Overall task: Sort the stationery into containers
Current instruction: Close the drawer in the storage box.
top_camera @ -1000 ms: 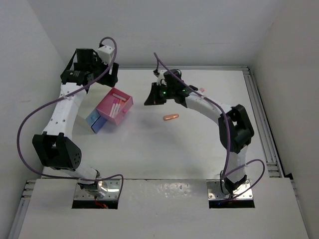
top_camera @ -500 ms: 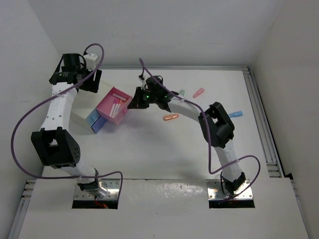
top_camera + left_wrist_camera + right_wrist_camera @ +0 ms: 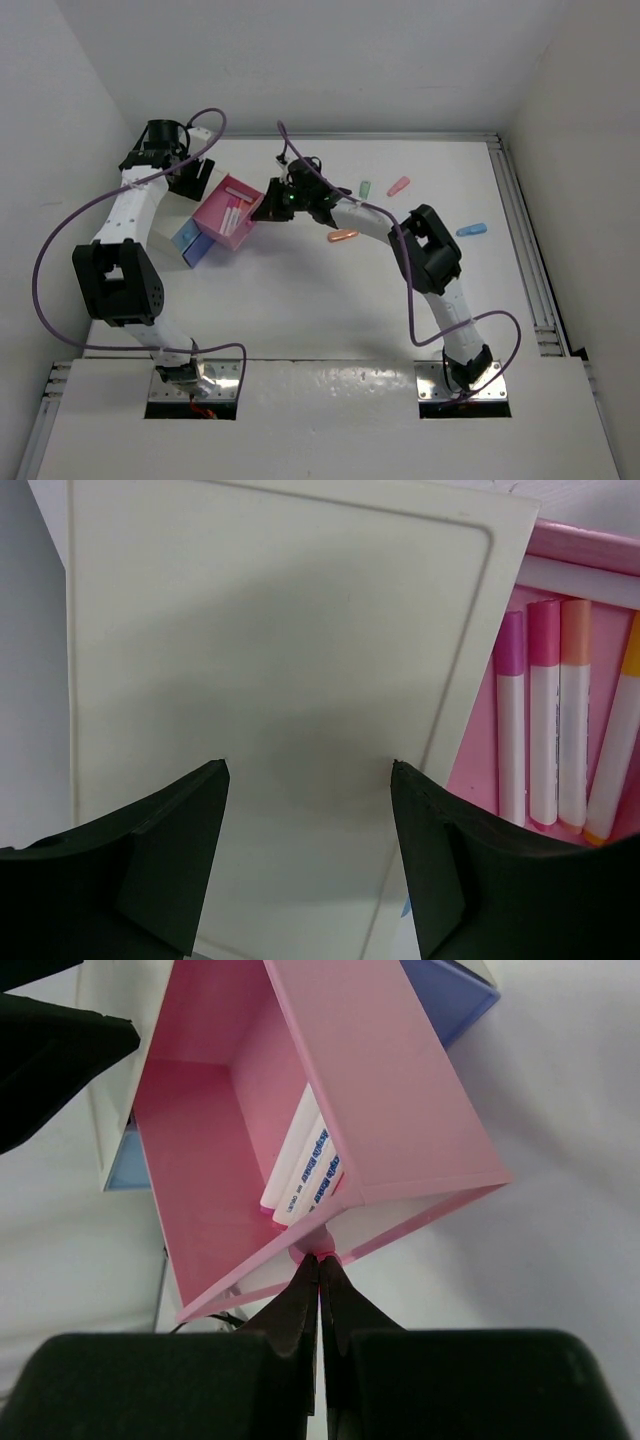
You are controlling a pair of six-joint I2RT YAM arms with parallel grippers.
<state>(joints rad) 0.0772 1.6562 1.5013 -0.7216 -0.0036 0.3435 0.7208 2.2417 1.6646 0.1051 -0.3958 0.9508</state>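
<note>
Nearest the bases, on the open tabletop (image 3: 300, 300), the orange piece (image 3: 343, 236) lies flat. Its long axis runs left to right, the right end tipped slightly farther away. It sits to the right of the right tool (image 3: 271, 206) and a little nearer, just beside that arm's forearm, so the right arm is plainly the closer one. A pick would likely call for the tool to swing rightward and close across the short barrel. Level with it, well off to the right, lies the light-blue piece (image 3: 471, 230). A step farther, the right tool's fingers are pressed together, tips at the round knob on the front of the pink box (image 3: 230, 1140); whether they nip the knob I cannot tell. Pens (image 3: 303, 1175) lie inside it, lengthwise, and the blue box (image 3: 197, 246) sits just beside it. Beyond lie the green piece (image 3: 365, 187) and pink piece (image 3: 398, 185). Farthest left, the left tool (image 3: 308, 780) hangs spread and empty above a white panel (image 3: 280, 630).
</note>
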